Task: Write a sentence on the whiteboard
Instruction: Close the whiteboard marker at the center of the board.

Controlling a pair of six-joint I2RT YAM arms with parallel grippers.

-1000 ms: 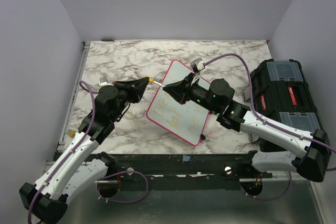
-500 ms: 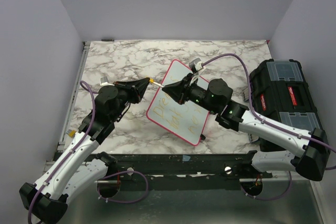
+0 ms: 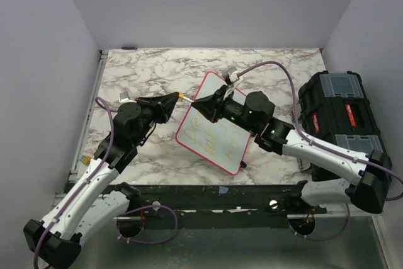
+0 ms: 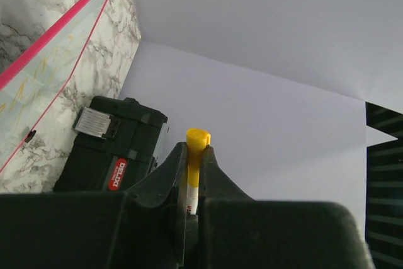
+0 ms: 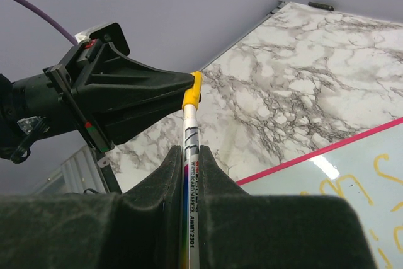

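On my overhead feed the two claws meet nose to nose above the upper left edge of the whiteboard (image 3: 217,149). The right claw (image 3: 197,103) is clamped on the marker (image 3: 186,99). Its wrist camera shows both fingers tight against the white printed barrel, which runs straight out to a yellow cap (image 5: 192,91). The left claw (image 3: 175,98) points in from the opposite side with its fingers also pressed together. On its own camera I see them pinched on the yellow cap, with its end poking out past the tips. From the right wrist view the cap sits right at the left claw's tip, touching it.

The whiteboard lies flat on the marble table (image 3: 145,74), about mid-table and turned corner-on to me. The right arm crosses over its upper right part. The sentence (image 3: 206,135) runs in faint yellow lines over the lower half of the white face. I can make out something like "Dre" at the start of the first line, but the rest is too pale, or too covered by the arm, for me to read.

The toolbox (image 3: 340,114) is black and sits at the table's right edge, well apart from the board, just beyond the right forearm. Its lid is down, and a silver latch shows on the left wrist view. The lid carries two clear-topped compartments. I cannot tell what is in them or in the box itself.
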